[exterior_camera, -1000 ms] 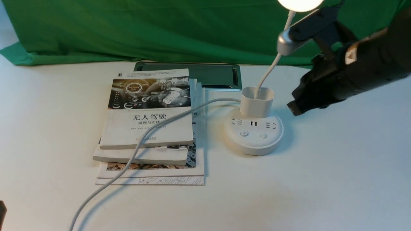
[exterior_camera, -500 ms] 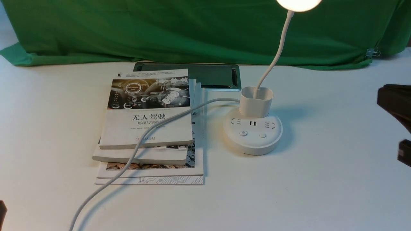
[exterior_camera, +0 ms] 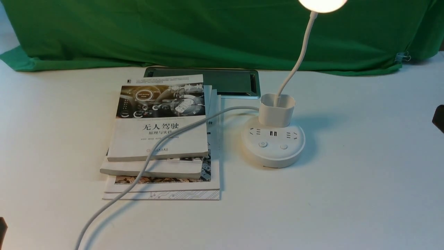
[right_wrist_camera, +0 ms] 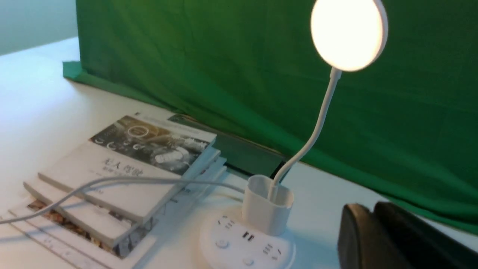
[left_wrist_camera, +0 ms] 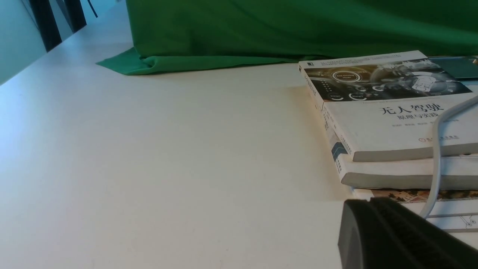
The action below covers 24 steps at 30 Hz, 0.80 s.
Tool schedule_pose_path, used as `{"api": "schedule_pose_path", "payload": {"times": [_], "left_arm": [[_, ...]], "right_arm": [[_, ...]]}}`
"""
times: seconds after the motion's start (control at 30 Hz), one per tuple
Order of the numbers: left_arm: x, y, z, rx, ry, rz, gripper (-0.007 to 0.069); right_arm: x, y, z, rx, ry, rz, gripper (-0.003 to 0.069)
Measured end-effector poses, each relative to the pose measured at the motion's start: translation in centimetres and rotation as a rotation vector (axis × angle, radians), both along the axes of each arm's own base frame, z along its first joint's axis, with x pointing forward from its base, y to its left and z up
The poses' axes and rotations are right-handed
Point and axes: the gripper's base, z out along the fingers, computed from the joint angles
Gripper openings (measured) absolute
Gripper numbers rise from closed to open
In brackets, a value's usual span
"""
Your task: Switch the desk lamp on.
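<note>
Front: desk lamp [exterior_camera: 276, 111] glowing at 3 o'clock of the book stack [exterior_camera: 159, 135]; right gripper [exterior_camera: 439, 118] just a sliver, farther out at 3 o'clock.
Left wrist: left gripper [left_wrist_camera: 396, 235] near the book stack, spread unreadable.
Right wrist: desk lamp lit; right gripper's spread unreadable too.

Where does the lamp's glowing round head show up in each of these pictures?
Front view: lamp head at the top edge, right of centre, partly cut off.
Left wrist view: not in it.
Right wrist view: lamp head partly cut off at the top edge, glowing against the green cloth.
Shared landmark: the top book, in all three.
</note>
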Motion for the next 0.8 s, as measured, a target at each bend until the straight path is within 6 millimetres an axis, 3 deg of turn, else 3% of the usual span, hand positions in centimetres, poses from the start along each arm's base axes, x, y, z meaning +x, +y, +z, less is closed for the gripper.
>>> {"api": "schedule_pose_path", "payload": {"times": [0.2, 0.57, 0.8], "left_arm": [[0.0, 0.0, 0.0, 0.000, 0.000, 0.000, 0.0021], [0.0, 0.0, 0.0, 0.000, 0.000, 0.000, 0.0021], [0.0, 0.0, 0.0, 0.000, 0.000, 0.000, 0.0021]], "right_arm": [[-1.4, -1.4, -4.0, 0.073, -0.077, -0.063, 0.0129], [-4.6, -5.5, -11.1, 0.156, -0.119, -0.448, 0.0147], [-5.4, -5.7, -12.4, 0.213, -0.038, -0.482, 0.0157]]}}
